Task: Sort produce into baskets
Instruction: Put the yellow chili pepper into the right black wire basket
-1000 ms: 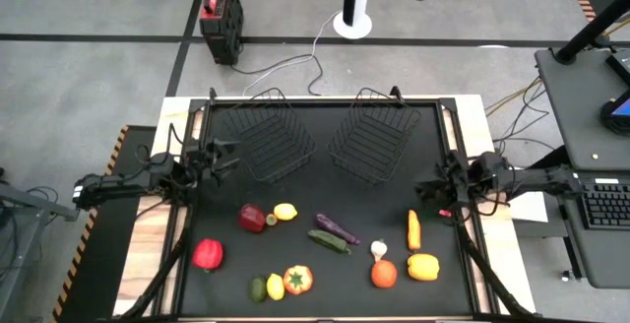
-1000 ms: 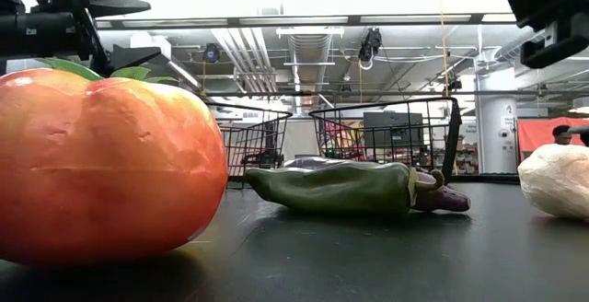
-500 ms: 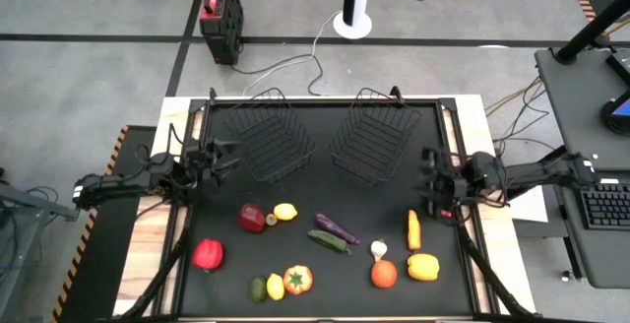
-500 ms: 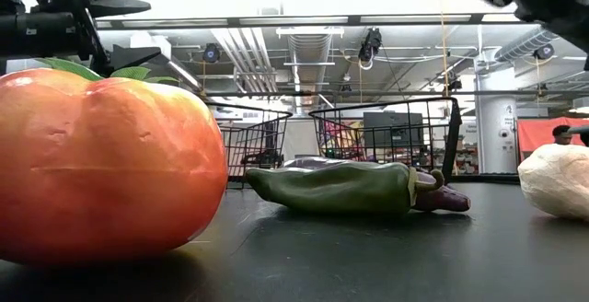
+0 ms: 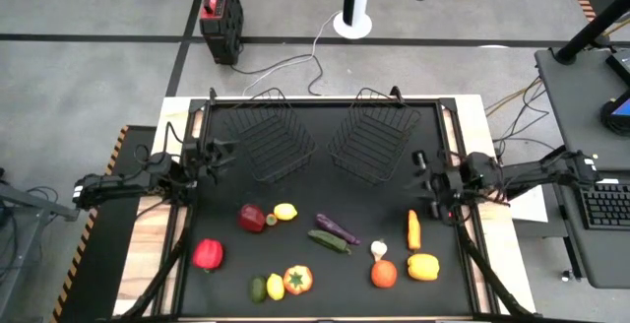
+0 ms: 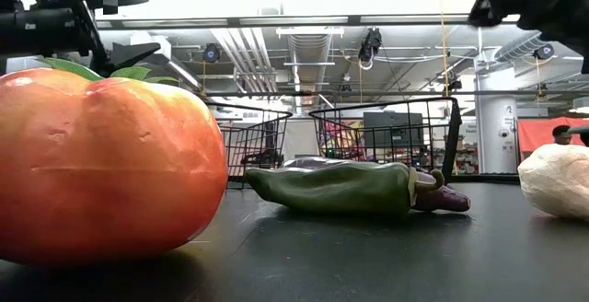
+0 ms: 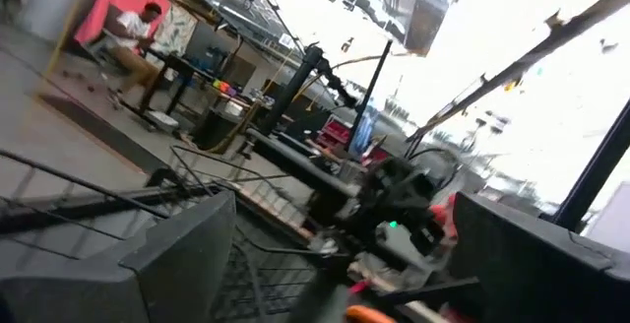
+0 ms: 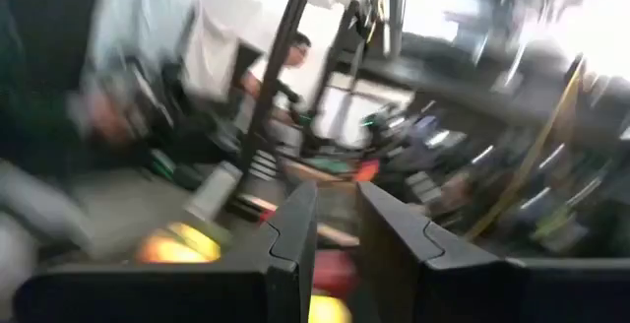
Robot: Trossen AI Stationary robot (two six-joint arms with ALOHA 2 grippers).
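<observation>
The produce lies loose on the black mat: a dark red pepper (image 5: 252,218), a lemon (image 5: 285,211), an eggplant (image 5: 338,228), a cucumber (image 5: 328,242), a carrot (image 5: 413,229), garlic (image 5: 379,250) and others nearer the front. Two black wire baskets (image 5: 271,138) (image 5: 374,138) stand at the far middle on their bases. My left gripper (image 5: 224,156) hovers wide open and empty left of the left basket. My right gripper (image 5: 421,173) hovers right of the right basket, above the carrot's far side, its fingers (image 8: 295,234) only a narrow gap apart, and empty.
Near the front edge lie a red fruit (image 5: 208,254), a green fruit (image 5: 258,289), a small yellow one (image 5: 276,287), an orange pepper (image 5: 297,280), a red-orange fruit (image 5: 384,274) and a yellow pepper (image 5: 423,267). Free mat lies between the baskets and the produce.
My right gripper has turned and shifted slightly toward the far side, over the mat's right side. The produce and the baskets have stayed where they were.
</observation>
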